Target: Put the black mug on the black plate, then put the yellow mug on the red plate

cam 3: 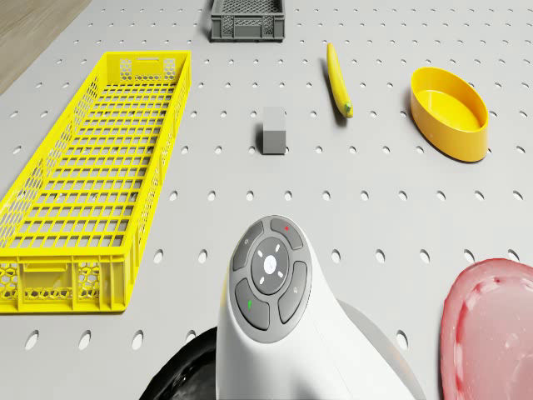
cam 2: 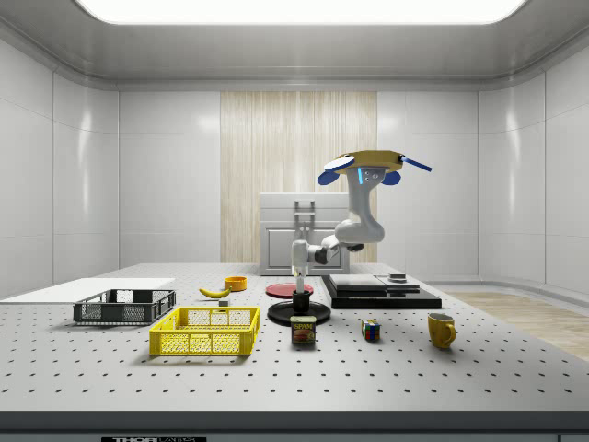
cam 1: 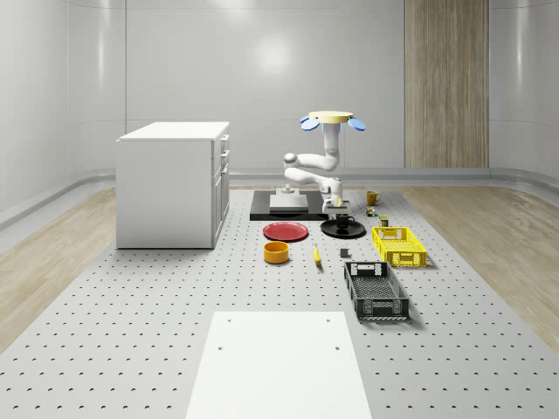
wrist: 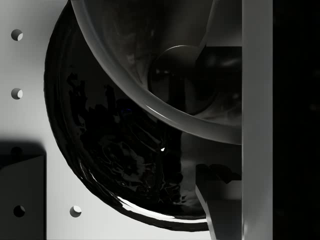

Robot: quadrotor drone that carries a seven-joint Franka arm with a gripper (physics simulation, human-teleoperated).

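The black mug (cam 1: 344, 220) stands upright on the black plate (cam 1: 353, 231), just right of the red plate (cam 1: 286, 231) in the whole-scene view. My drone (cam 1: 327, 119) hovers above and behind both plates, with the arm reaching down. My gripper (cam 2: 300, 273) is right over the black mug (cam 2: 301, 298). In the wrist view the gripper (wrist: 200, 106) is open, its fingers well apart on either side of the mug's wall (wrist: 150, 105), above the glossy black plate (wrist: 115, 165). The yellow mug (cam 1: 372, 198) sits behind the black plate; it is nearer the camera in the side view (cam 2: 442, 329).
A yellow crate (cam 1: 399, 245) and a black crate (cam 1: 376, 291) lie at the whole-scene view's right. A yellow bowl (cam 1: 276, 252), a banana (cam 1: 316, 254) and a small grey block (cam 3: 274, 130) lie in front of the plates. A white cabinet (cam 1: 173, 183) stands left. A can (cam 2: 303, 330) and cube (cam 2: 370, 330) lie near the yellow mug.
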